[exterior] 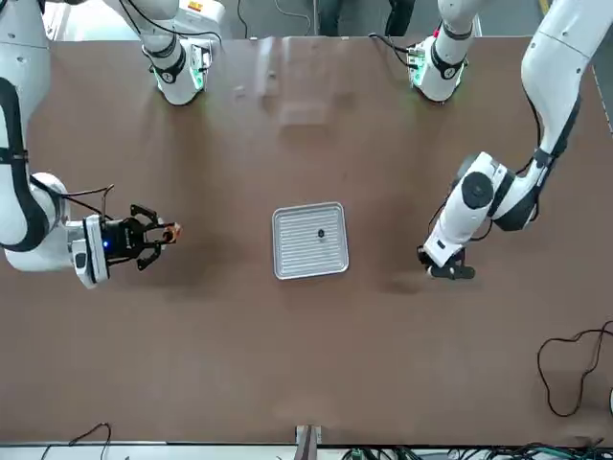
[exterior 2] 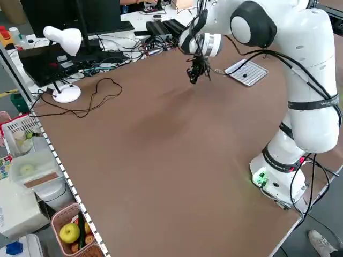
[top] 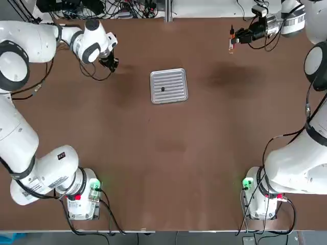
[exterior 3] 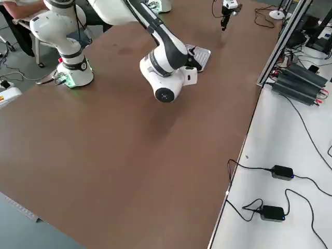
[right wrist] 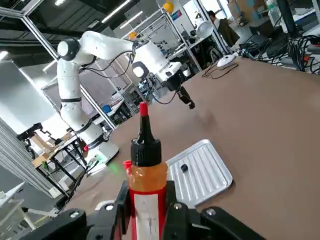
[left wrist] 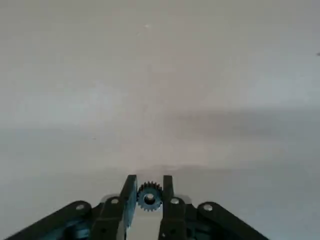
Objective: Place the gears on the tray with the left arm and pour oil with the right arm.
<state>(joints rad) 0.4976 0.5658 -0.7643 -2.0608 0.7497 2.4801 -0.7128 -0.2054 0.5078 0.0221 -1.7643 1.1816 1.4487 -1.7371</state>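
The left claw (left wrist: 149,200), closed on a toothed gear (left wrist: 149,196) above the tabletop (left wrist: 150,100), is best carried level and lowered gently beside the small gear (top: 163,89) lying on the ribbed metal tray (top: 169,95).

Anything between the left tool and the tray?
Top view: only bare brown tabletop lies between the left tool and the tray.
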